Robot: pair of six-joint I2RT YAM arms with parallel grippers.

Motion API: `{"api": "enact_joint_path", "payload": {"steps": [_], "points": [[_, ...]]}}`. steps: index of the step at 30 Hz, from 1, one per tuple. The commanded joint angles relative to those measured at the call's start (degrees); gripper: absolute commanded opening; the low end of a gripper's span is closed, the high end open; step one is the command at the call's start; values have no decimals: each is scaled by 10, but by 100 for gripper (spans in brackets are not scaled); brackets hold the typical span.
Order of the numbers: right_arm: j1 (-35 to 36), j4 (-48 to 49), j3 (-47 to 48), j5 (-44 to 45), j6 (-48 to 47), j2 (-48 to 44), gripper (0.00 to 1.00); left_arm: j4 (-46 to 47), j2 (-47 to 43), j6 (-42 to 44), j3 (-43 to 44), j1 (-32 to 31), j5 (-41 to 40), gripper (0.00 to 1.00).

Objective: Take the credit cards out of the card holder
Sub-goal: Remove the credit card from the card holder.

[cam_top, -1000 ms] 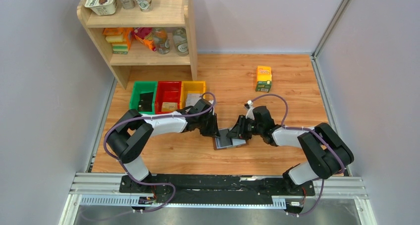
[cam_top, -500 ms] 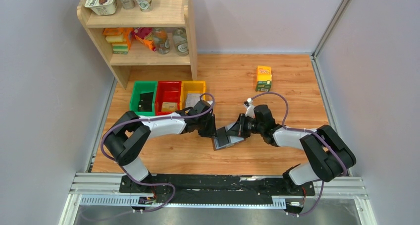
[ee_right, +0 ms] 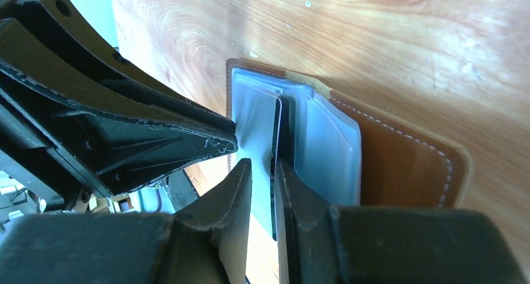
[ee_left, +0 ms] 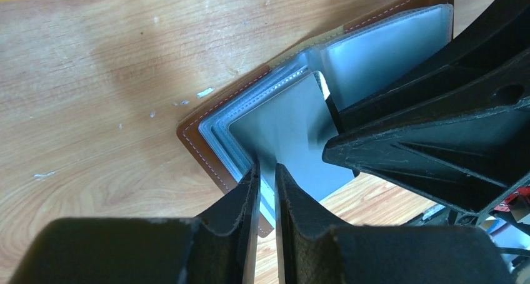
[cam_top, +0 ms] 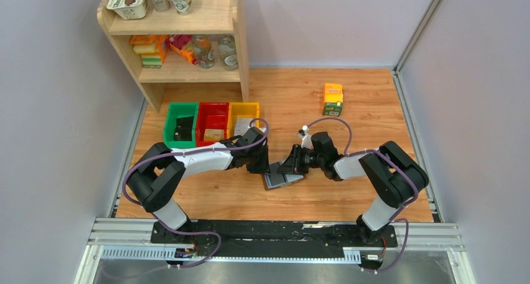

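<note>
The card holder lies open on the wooden table, with its brown leather cover down and its pale grey-blue sleeves fanned up. My left gripper is shut on the lower edge of one upright sleeve page. My right gripper faces it from the other side and is slightly open at the same stack's page, where a thin dark credit card edge shows beside my right finger. In the top view the left gripper and right gripper meet over the holder. No card lies loose.
Green, red and yellow bins stand behind the left arm. An orange-green carton stands at the back right. A wooden shelf with jars and cups is at the back left.
Both grippers and the card holder have shifted a little to the left, and the two grippers have closed in on each other over the holder.
</note>
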Motion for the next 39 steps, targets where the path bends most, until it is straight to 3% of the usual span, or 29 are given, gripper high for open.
{"api": "enact_joint_path", "payload": {"steps": [1, 13, 39], "points": [[35, 66, 33, -58, 26, 25, 23, 12, 6, 10, -8, -10, -1, 21], [20, 81, 15, -76, 30, -9, 12, -18, -10, 16, -20, -9, -34, 21], [-49, 130, -50, -103, 42, -34, 8, -42, 18, 20, -2, -10, -32, 17]]}}
